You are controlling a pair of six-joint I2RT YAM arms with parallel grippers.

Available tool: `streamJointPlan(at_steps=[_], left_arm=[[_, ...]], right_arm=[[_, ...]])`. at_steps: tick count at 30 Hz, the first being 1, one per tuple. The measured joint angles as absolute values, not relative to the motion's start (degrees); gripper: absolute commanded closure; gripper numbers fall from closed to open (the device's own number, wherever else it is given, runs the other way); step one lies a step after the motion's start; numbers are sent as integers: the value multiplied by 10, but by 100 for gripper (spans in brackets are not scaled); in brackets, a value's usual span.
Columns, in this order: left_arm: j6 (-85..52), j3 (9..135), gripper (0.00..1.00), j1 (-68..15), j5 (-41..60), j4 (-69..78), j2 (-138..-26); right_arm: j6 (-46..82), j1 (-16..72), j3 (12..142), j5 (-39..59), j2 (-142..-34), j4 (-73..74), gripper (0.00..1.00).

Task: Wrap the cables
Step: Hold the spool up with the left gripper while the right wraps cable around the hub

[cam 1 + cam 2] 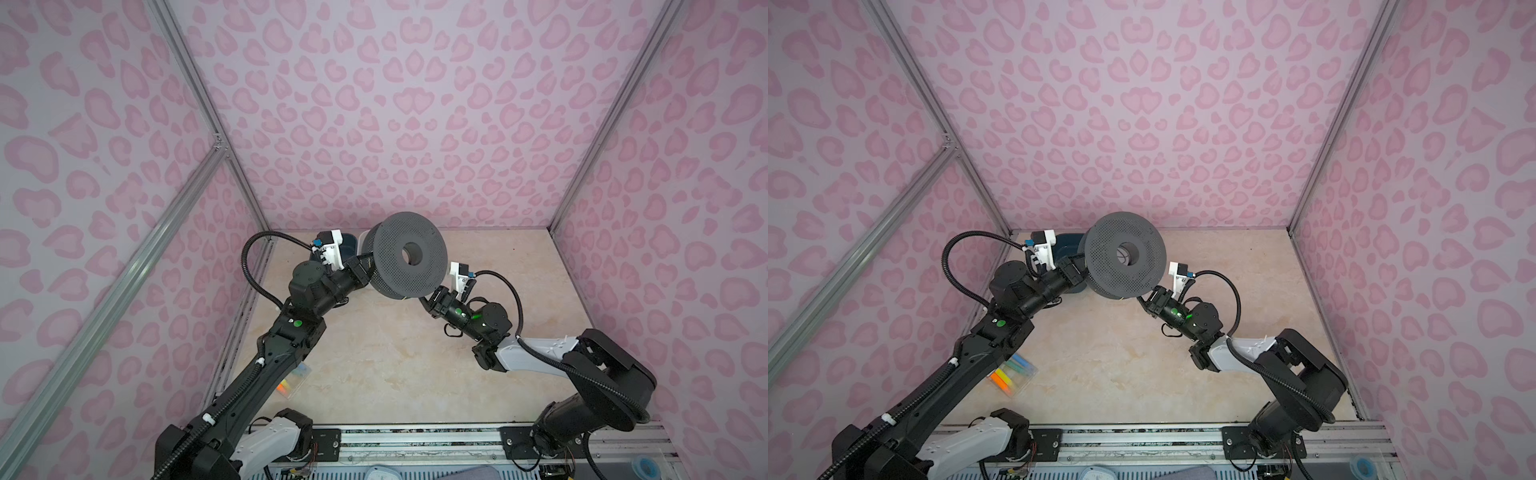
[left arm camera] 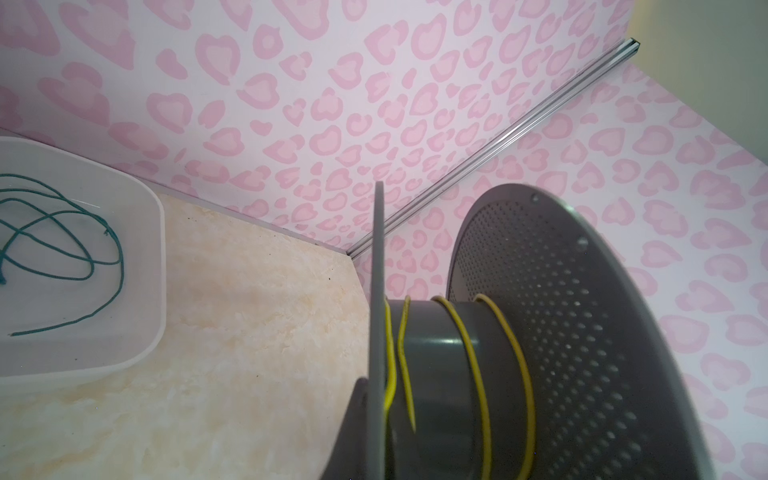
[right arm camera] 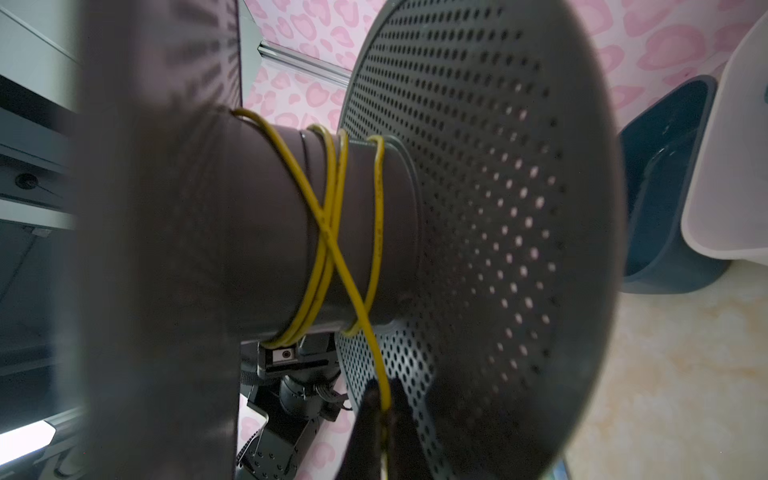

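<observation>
Above marbled tabletop [image 1: 395, 365] — left end effector [image 2: 365, 415] clamps perforated spool [image 1: 390, 249]; right end effector [image 3: 384, 411] pinches yellow cable [image 3: 328, 232].

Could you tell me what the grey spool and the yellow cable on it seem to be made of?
The grey spool looks like matte moulded plastic: evenly perforated flanges, soft highlight on the hub. The yellow cable is probably wire in smooth, slightly glossy plastic insulation.

Left arm [image 1: 266, 365] and right arm [image 1: 536, 353] raised, bent inward, left gripper [image 2: 358, 399] clamped tight, right gripper [image 3: 384, 409] pinched tight
</observation>
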State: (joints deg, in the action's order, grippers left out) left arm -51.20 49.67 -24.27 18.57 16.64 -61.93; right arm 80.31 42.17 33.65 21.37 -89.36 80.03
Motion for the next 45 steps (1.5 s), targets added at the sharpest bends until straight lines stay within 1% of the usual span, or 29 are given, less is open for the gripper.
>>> streamJointPlan(at_steps=[10,17,35,40,41,45], left_arm=[[-529,466,96,-273,158,241,-620],[-528,463,96,-301,104,275,-631],[-513,416,96,-374,-25,353,-621],[-508,414,96,-386,-44,352,-622],[-507,414,96,-388,-45,348,-623],[-506,411,96,-394,-51,343,-623]], right_arm=[[840,477,358,120,-900,846,100],[849,502,375,64,-917,854,100],[849,505,368,25,-919,872,100],[854,505,362,14,-923,879,100],[857,505,358,12,-924,882,99],[864,506,349,6,-925,887,100]])
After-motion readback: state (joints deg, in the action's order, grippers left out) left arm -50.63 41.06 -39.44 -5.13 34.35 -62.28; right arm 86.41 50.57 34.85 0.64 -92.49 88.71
